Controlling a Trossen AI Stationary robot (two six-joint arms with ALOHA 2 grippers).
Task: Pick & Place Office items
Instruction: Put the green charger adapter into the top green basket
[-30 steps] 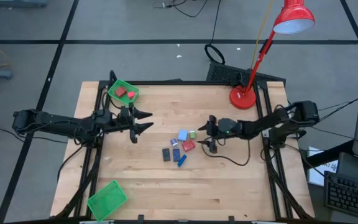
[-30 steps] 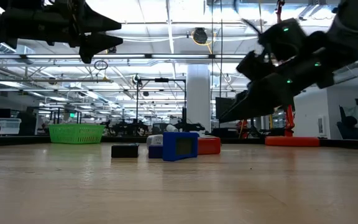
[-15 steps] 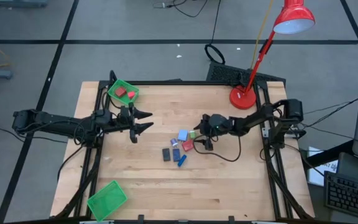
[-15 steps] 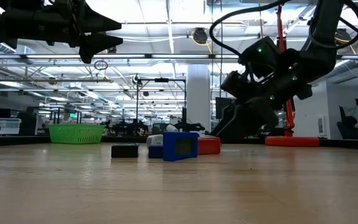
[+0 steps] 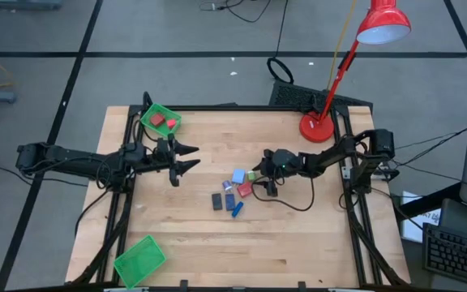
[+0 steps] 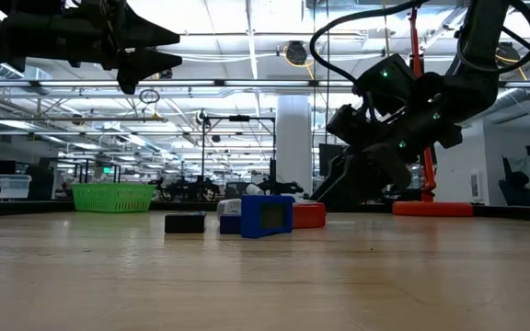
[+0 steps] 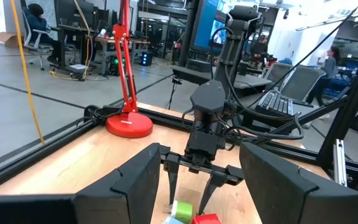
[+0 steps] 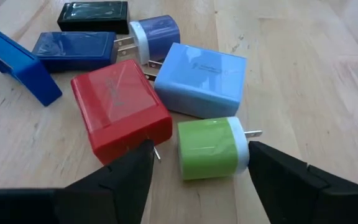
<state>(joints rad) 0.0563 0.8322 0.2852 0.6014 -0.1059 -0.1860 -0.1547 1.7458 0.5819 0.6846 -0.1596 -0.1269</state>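
Note:
The office items lie in a cluster at mid-table (image 5: 235, 191). The right wrist view shows a green plug block (image 8: 210, 148), a red block (image 8: 120, 109), a light-blue block (image 8: 201, 78), a pale-blue plug (image 8: 157, 34), a dark-blue rectangle (image 8: 73, 46), a black rectangle (image 8: 93, 14) and a blue frame standing on its edge, all resting on the wood. My right gripper (image 5: 257, 182) is low at the cluster's right side, open, with its fingers standing on either side of the green plug block without touching it. My left gripper (image 5: 194, 157) hovers open to the cluster's left, high above the table.
A green tray (image 5: 160, 120) holding red pieces sits at the far left corner, and another green tray (image 5: 140, 258) at the near left. The red desk lamp's base (image 5: 316, 127) stands at the far right behind my right arm. A cable (image 5: 298, 204) loops in the air above the wood.
My right gripper has moved toward the table's left and down, coming from right of the cluster to the green plug block, then held still. It has stayed open. The items have not moved.

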